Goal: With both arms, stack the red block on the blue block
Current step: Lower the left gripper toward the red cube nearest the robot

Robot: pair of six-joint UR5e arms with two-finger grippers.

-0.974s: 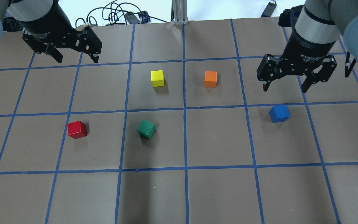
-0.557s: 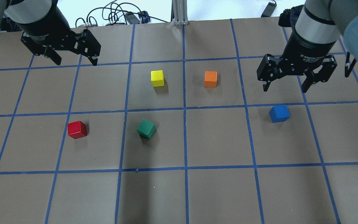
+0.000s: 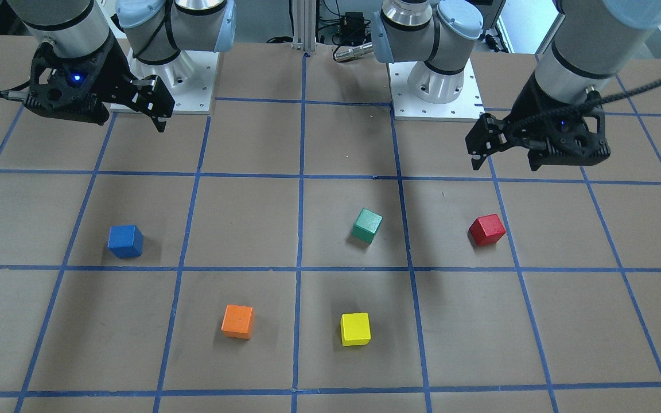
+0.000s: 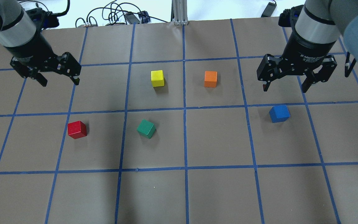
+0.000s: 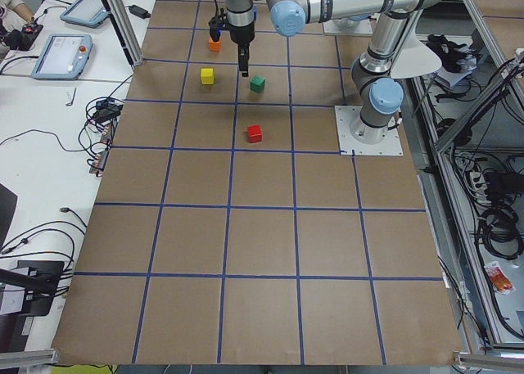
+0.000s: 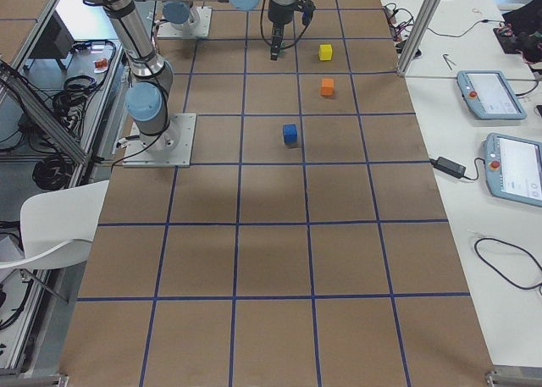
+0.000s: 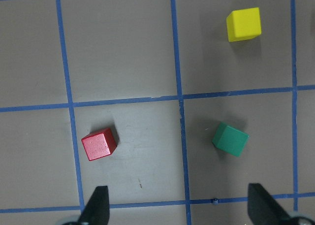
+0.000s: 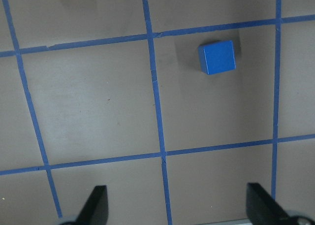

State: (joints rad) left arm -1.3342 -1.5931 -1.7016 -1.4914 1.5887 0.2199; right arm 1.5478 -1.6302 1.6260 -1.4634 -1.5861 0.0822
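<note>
While the red block (image 4: 77, 129) and blue block (image 4: 279, 113) flank the green block (image 4: 146, 128) on the desk (image 4: 216, 193), the left pincer (image 4: 60, 83) and right pincer (image 4: 284, 90) hang spread wide, both empty.

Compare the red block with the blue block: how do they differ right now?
Colour: the red block is red, the blue block blue. Side: the red block lies on the robot's left, the blue block on its right. Nearest pincer: the open left pincer hangs near the red block, the open right pincer near the blue block. Shared: same-size cubes, lying flat, ungripped.
</note>
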